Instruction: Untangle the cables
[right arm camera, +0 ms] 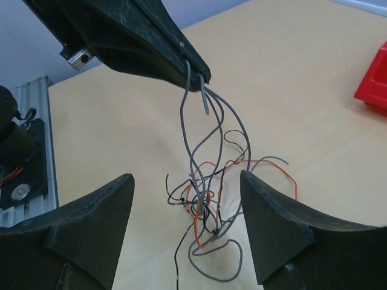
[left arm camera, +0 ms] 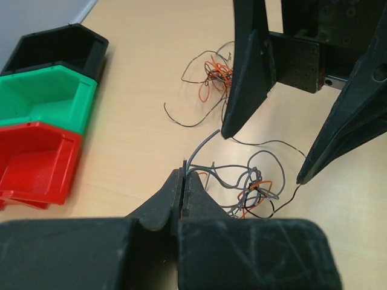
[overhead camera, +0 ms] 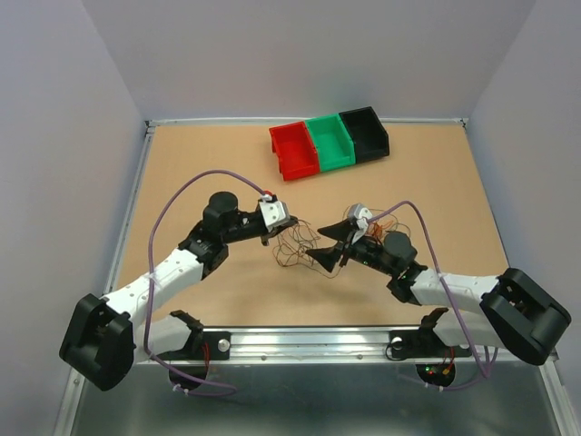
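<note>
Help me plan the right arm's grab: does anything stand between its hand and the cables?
Nothing visible does. The right hand is open, and the cables hang straight ahead of its gap above the table. The left hand, shut on their top ends, sits above that path.

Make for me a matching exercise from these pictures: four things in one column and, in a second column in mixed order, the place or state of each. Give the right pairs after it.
Things
1. left gripper
2. right gripper
3. green bin
4. black bin

Place or state
A. open, one jaw on each side of the hanging cables
B. in the middle of the row of three
C. shut on grey strands of the cables
D. at the right end of the row in the top view

Pairs: 1-C, 2-A, 3-B, 4-D
</note>
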